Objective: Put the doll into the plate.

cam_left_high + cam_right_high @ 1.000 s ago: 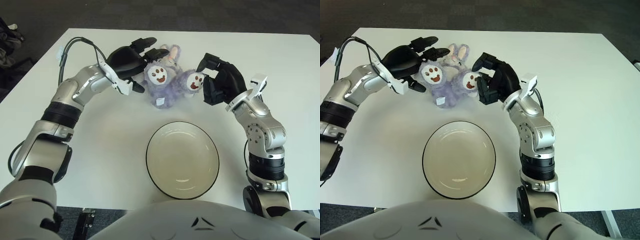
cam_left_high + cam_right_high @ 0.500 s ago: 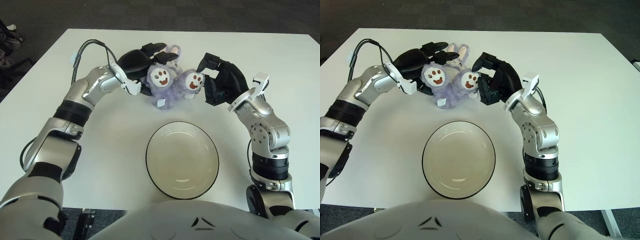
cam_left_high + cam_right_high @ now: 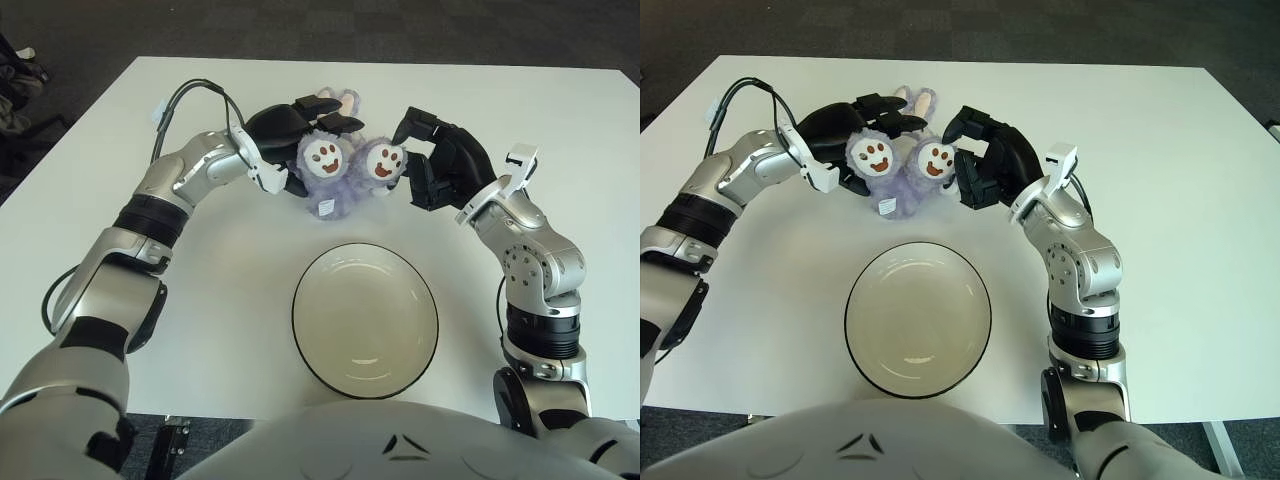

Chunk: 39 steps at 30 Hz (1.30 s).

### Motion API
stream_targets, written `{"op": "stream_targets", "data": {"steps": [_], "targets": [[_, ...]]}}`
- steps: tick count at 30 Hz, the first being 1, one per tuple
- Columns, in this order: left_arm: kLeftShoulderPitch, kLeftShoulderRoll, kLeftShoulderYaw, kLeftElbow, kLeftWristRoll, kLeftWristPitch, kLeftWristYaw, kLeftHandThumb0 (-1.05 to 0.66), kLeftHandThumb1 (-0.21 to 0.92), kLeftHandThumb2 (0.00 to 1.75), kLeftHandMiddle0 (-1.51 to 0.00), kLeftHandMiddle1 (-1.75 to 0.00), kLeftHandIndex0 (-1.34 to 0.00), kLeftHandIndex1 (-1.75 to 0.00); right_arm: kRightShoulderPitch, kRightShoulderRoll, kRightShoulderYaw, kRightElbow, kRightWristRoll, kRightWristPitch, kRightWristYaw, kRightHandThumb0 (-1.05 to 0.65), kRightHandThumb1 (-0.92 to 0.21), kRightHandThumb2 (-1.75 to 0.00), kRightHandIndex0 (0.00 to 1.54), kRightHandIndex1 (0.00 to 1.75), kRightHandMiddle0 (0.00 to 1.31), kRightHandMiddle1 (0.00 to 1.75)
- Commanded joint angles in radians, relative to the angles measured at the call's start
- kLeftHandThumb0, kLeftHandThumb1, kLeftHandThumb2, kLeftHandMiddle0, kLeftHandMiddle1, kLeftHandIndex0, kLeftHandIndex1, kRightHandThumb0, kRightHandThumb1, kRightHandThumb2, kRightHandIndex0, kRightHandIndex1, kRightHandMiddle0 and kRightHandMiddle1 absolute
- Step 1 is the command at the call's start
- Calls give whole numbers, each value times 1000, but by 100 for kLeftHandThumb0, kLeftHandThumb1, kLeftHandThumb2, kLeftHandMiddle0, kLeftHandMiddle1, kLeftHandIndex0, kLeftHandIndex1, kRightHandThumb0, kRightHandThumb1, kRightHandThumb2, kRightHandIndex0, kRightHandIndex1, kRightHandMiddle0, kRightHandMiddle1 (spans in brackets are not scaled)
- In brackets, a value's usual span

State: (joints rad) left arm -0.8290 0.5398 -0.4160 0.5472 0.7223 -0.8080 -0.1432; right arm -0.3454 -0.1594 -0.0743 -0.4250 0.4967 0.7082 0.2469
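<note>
Left eye view: left hand [image 3: 283,128] has moved inward a little since a second ago, still wide open, and right hand has stayed put, neither squeezing the doll [image 3: 345,170]. It sits between them, beyond the empty plate [image 3: 365,318]; lift looks next.

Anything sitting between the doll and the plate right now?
Nothing: in the left eye view only bare white table separates the purple plush doll from the plate. The left hand and right hand flank the doll.
</note>
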Motion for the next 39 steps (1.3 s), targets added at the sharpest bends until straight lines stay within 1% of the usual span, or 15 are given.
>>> {"op": "stream_targets", "data": {"steps": [1, 4, 5, 8, 11, 14, 16, 20, 23, 27, 30, 34, 35, 39], "targets": [[-28, -6, -18, 10, 21, -24, 17, -58, 33, 94, -17, -58, 0, -68, -22, -13, -11, -16, 26, 30, -2, -1, -19, -131, 84, 151, 60, 150], [-36, -2, -25, 14, 27, -41, 10, -59, 34, 94, -17, -70, 0, -73, -24, -15, -13, -22, 38, 48, -6, -1, -20, -130, 84, 150, 60, 151], [-54, -5, -45, 26, 52, -59, 16, -61, 35, 94, -17, -78, 0, -76, -28, -22, -14, -28, 44, 67, -8, -1, -21, -129, 83, 149, 59, 152], [-86, -12, -82, 53, 105, -87, 35, -50, 29, 100, -16, -78, 0, -75, -35, -40, -12, -36, 50, 102, -12, -1, -26, -122, 80, 144, 56, 155], [-102, -13, -96, 75, 126, -108, 54, -45, 28, 103, -14, -77, 0, -74, -41, -52, -11, -42, 49, 128, -15, -1, -27, -121, 80, 143, 56, 154], [-118, -15, -107, 97, 134, -131, 62, -41, 24, 106, -13, -76, 0, -77, -44, -55, -13, -46, 50, 143, -16, -1, -27, -120, 79, 145, 57, 152], [-143, -23, -119, 116, 89, -147, -12, -39, 22, 109, -13, -79, 0, -80, -43, -49, -18, -47, 55, 145, -19, -1, -26, -121, 79, 146, 58, 151], [-171, -29, -138, 146, 39, -171, -107, -36, 21, 111, -11, -81, 0, -81, -40, -48, -23, -45, 61, 143, -15, -1, -25, -122, 79, 146, 59, 151], [-185, -35, -152, 164, 3, -188, -175, -31, 20, 114, -8, -76, 0, -78, -39, -51, -22, -45, 64, 142, -10, -1, -25, -123, 79, 144, 59, 154], [-202, -37, -166, 180, -18, -213, -224, -29, 20, 115, -6, -71, 0, -74, -39, -54, -21, -45, 65, 143, -7, -1, -25, -123, 80, 143, 59, 156], [-224, -40, -182, 195, -22, -241, -260, -31, 21, 114, -5, -68, 0, -70, -39, -60, -18, -47, 65, 148, -4, -1, -25, -123, 80, 141, 58, 158], [-243, -44, -193, 216, -37, -260, -298, -34, 22, 113, -4, -67, 0, -72, -39, -65, -16, -49, 63, 152, -2, -1, -27, -122, 79, 139, 56, 161], [-256, -47, -202, 227, -44, -263, -327, -35, 22, 113, -4, -66, 0, -72, -38, -66, -15, -50, 61, 152, -2, -1, -27, -122, 79, 139, 56, 161], [-291, -55, -226, 258, -63, -267, -411, -46, 32, 104, -1, -57, 0, -62, -36, -69, -12, -53, 60, 149, 0, -1, -27, -122, 78, 140, 54, 163]]}}
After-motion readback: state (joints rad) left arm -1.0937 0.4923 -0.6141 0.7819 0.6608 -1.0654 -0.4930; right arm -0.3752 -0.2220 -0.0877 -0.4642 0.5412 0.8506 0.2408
